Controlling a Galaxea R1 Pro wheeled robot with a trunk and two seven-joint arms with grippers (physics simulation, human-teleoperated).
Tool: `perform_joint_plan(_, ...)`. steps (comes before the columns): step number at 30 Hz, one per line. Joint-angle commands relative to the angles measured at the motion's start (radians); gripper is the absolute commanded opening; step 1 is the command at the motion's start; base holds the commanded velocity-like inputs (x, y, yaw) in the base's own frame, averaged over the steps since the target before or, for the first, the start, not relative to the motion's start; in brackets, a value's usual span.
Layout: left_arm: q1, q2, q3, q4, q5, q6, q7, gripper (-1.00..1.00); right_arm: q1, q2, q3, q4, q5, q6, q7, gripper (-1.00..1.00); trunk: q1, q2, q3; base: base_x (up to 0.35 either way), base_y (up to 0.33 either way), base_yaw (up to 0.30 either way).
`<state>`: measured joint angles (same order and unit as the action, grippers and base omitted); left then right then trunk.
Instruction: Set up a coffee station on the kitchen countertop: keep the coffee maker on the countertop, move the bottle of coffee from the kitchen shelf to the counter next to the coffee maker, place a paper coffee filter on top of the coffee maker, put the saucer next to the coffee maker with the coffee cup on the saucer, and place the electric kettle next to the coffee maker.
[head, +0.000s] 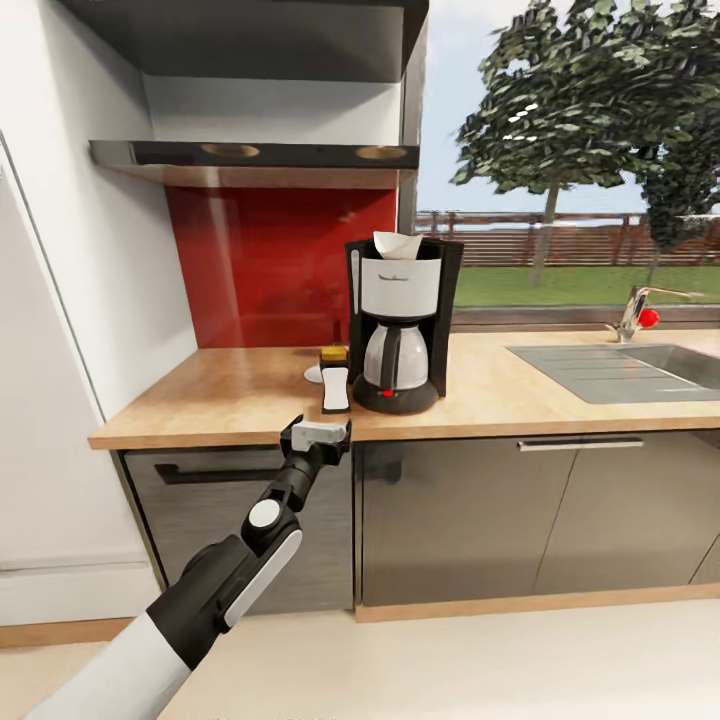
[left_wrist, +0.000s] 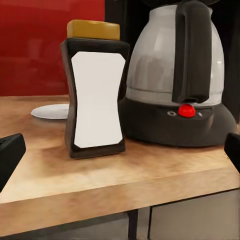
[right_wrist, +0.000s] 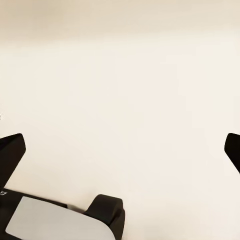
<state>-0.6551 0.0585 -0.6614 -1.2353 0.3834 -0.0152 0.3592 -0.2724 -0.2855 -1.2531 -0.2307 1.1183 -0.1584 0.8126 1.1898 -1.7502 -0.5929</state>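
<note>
Left gripper (head: 316, 432), fingers apart and empty, just off countertop (head: 200, 400) edge facing bottle of coffee (left_wrist: 96, 90) beside coffee maker (head: 402, 320); forward nudge risks toppling bottle.

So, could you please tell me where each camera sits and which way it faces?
Head: high, looking down at the kitchen countertop and coffee maker; left arm and left pincer show.
Left wrist: at counter edge, facing the bottle of coffee; fingertips show. Shares bottle and coffee maker with head.
Right wrist: faces pale floor; fingertips show.
</note>
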Motion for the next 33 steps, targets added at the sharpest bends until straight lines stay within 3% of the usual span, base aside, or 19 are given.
perform_joint_plan(1, -0.001, 0.001, -0.005, -0.003, 0.009, -0.002, 0.007, 1.00, -0.001, 0.000, -0.008, -0.001, 0.011, -0.006, 0.004, 1.00, 0.000, -0.001, -0.001, -0.013, 0.000, 0.000)
perform_joint_plan(4, -0.001, 0.001, -0.010, -0.009, 0.010, -0.003, 0.005, 1.00, -0.001, 0.000, -0.008, -0.001, 0.011, -0.006, 0.004, 1.00, 0.000, -0.001, -0.001, -0.009, 0.000, 0.000)
perform_joint_plan(5, -0.001, 0.001, -0.052, -0.025, 0.011, -0.003, 0.003, 1.00, -0.001, 0.000, -0.008, -0.001, 0.011, -0.006, 0.004, 1.00, 0.000, -0.001, -0.001, -0.003, 0.000, 0.000)
perform_joint_plan(8, -0.001, 0.001, -0.107, -0.060, 0.012, -0.003, -0.021, 1.00, -0.001, 0.000, -0.008, -0.001, 0.011, -0.006, 0.003, 1.00, 0.000, -0.001, -0.001, -0.002, 0.000, 0.000)
perform_joint_plan(9, -0.001, 0.001, -0.136, -0.085, 0.013, -0.002, -0.086, 1.00, -0.001, 0.000, -0.008, -0.001, 0.011, -0.006, 0.002, 1.00, 0.000, -0.001, -0.001, 0.000, 0.000, 0.000)
perform_joint_plan(12, -0.001, 0.000, -0.152, -0.100, 0.018, -0.001, -0.186, 1.00, -0.001, 0.000, -0.008, -0.001, 0.011, -0.006, 0.002, 1.00, 0.000, -0.001, -0.001, 0.000, 0.000, 0.000)
perform_joint_plan(14, -0.001, 0.001, -0.157, -0.104, 0.048, 0.000, -0.309, 1.00, -0.001, 0.000, -0.008, -0.001, 0.011, -0.007, 0.001, 1.00, 0.000, -0.001, -0.001, 0.000, 0.000, 0.000)
perform_joint_plan(15, -0.001, 0.002, -0.158, -0.102, 0.083, 0.000, -0.397, 1.00, -0.001, 0.000, -0.008, -0.001, 0.011, -0.007, 0.001, 1.00, 0.000, -0.001, -0.001, 0.000, 0.000, 0.000)
perform_joint_plan(16, -0.001, 0.005, -0.157, -0.067, 0.144, 0.000, -0.582, 1.00, -0.001, 0.000, -0.008, -0.001, 0.011, -0.007, -0.008, 1.00, 0.000, -0.001, -0.001, 0.000, 0.000, 0.000)
perform_joint_plan(18, -0.001, 0.006, -0.156, -0.031, 0.159, 0.001, -0.681, 1.00, -0.001, 0.000, -0.008, -0.001, 0.011, -0.007, -0.015, 1.00, 0.000, -0.001, -0.001, 0.000, 0.000, 0.000)
perform_joint_plan(21, -0.001, 0.013, -0.153, 0.142, 0.181, -0.001, -0.985, 1.00, -0.001, 0.000, -0.008, -0.001, 0.011, -0.007, -0.025, 1.00, 0.000, -0.001, -0.001, 0.000, 0.000, 0.000)
perform_joint_plan(24, -0.001, 0.026, -0.150, 0.254, 0.185, -0.002, -1.139, 1.00, -0.001, 0.000, -0.008, -0.001, 0.011, -0.007, -0.027, 1.00, 0.000, -0.001, -0.001, 0.000, 0.000, 0.000)
perform_joint_plan(25, -0.001, 0.037, -0.150, 0.328, 0.186, -0.005, -1.226, 1.00, -0.001, 0.000, -0.008, -0.001, 0.011, -0.007, -0.028, 1.00, 0.000, -0.001, -0.001, 0.000, 0.000, 0.000)
perform_joint_plan(27, -0.001, 0.047, -0.150, 0.403, 0.188, -0.016, -1.292, 1.00, -0.001, 0.000, -0.008, -0.001, 0.010, -0.007, -0.028, 1.00, 0.000, -0.001, -0.001, 0.000, 0.000, 0.000)
perform_joint_plan(29, -0.001, 0.063, -0.150, 0.569, 0.190, -0.083, -1.365, 1.00, -0.001, 0.000, -0.009, -0.001, 0.010, -0.007, -0.028, 1.00, 0.000, -0.001, -0.001, 0.000, 0.000, 0.000)
perform_joint_plan(32, -0.001, 0.073, -0.150, 0.744, 0.192, -0.167, -1.402, 1.00, -0.001, 0.000, -0.009, -0.001, 0.009, -0.008, -0.029, 1.00, 0.000, -0.001, -0.001, 0.000, 0.000, 0.000)
perform_joint_plan(33, -0.001, 0.076, -0.150, 0.872, 0.193, -0.207, -1.431, 1.00, -0.001, 0.000, -0.009, -0.001, 0.009, -0.008, -0.029, 1.00, 0.000, -0.001, -0.001, 0.000, 0.000, 0.000)
